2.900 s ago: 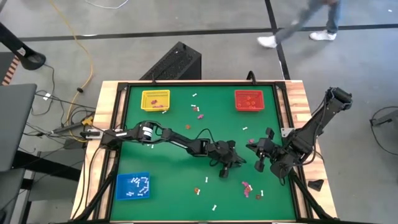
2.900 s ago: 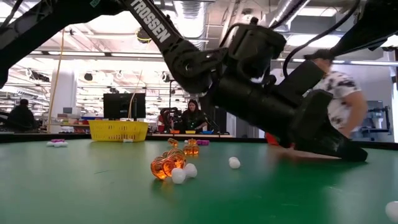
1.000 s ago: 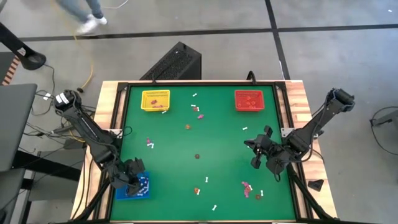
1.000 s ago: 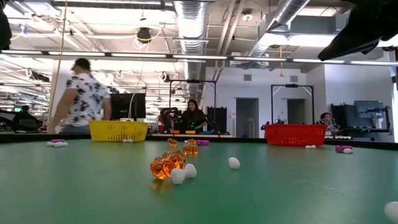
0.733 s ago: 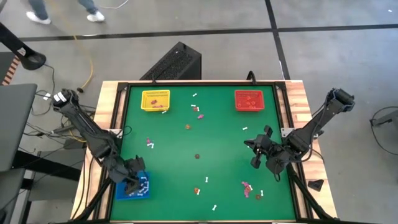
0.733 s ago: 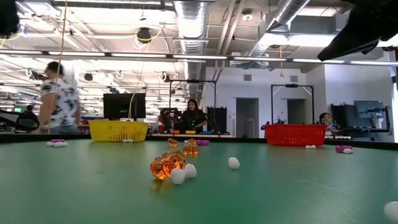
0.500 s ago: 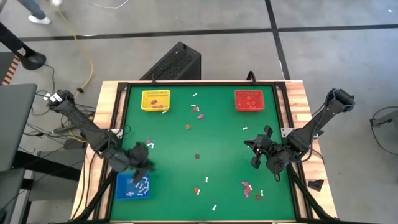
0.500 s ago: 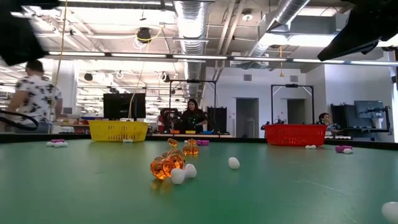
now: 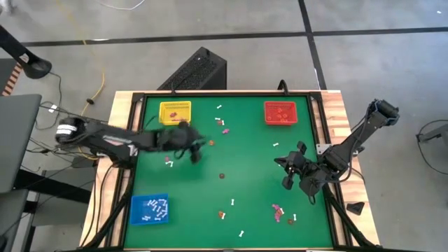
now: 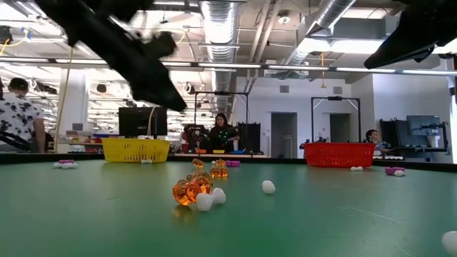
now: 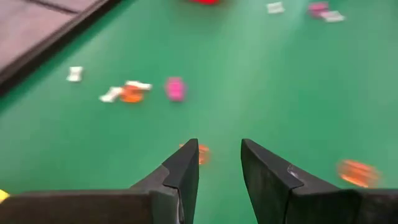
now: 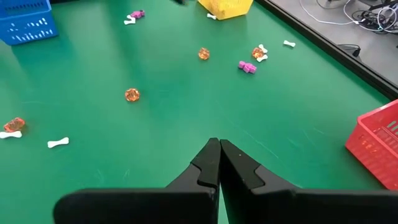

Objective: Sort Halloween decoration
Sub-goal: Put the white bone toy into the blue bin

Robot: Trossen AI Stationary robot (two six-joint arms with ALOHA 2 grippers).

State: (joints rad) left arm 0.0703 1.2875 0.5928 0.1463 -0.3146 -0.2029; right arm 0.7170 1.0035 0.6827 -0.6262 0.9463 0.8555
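Halloween decoration trinkets lie scattered on the green table (image 9: 252, 147): white sticks, purple-pink ones and orange ones such as one (image 9: 222, 176) at mid-table. My left gripper (image 9: 197, 152) hovers open above the table, right of the yellow tray (image 9: 175, 112). In the left wrist view (image 11: 219, 168) nothing sits between its fingers, and an orange trinket (image 11: 203, 154) lies on the table beyond them. My right gripper (image 9: 283, 171) waits shut (image 12: 219, 155) above the right half of the table, holding nothing.
A red tray (image 9: 281, 112) stands at the far right and a blue tray (image 9: 150, 208) with white sticks at the near left. More trinkets cluster near the front edge (image 9: 278, 208). In the low view an orange piece and white balls (image 10: 194, 191) lie close.
My left gripper has swung from over the blue tray at the near left toward the far edge and the table's middle, turning as it went. It now hovers right of the yellow tray. In the room behind, a person has walked off to the left.
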